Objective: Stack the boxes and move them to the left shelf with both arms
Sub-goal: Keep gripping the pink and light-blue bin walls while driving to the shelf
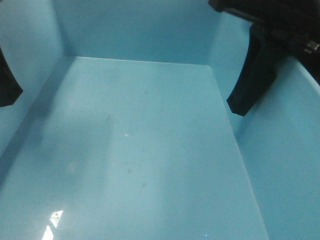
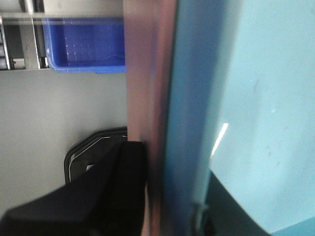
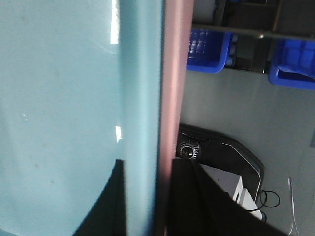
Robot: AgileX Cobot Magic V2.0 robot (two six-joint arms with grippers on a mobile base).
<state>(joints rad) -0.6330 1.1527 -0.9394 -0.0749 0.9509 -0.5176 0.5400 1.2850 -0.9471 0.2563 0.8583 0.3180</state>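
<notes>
Front view filled by inside of blue tub (image 1: pixel 140 150), floor and walls only, glare spot low left. Right claw (image 1: pixel 247 102) finger hooked over right wall from top corner, black tip down inside against that wall. Sliver of left claw (image 1: pixel 7 87) at left edge, on left wall. Left wrist view: blue tub wall (image 2: pixel 246 98) nested inside pink tub (image 2: pixel 147 88), pink rim running top to bottom just outside the blue. Left claw (image 2: pixel 170 206) straddling both walls: outer finger (image 2: pixel 113 191) black, pressed on pink side, inner finger a dark shape low inside the blue. So pinching the stacked walls, both tubs together. Right wrist view mirrors it: blue wall (image 3: pixel 64 98), pink strip (image 3: pixel 174 73) beside it, right claw (image 3: pixel 147 201) with inner finger dark inside the blue at bottom, outer finger (image 3: pixel 206 206) on pink side. Also clamped across both walls. Stack held between the two claws, one per side; whether it rests on anything or hangs free, cannot tell. Background, left wrist: dark blue bin (image 2: pixel 83 46) on metal-framed rack (image 2: pixel 29 19) at top, grey floor (image 2: pixel 49 108) below, black base part low. Right wrist: two more dark blue bins (image 3: pixel 206 49) on a rack bar (image 3: pixel 246 32), black base edge and white cable on floor. Roller lanes not visible.
</notes>
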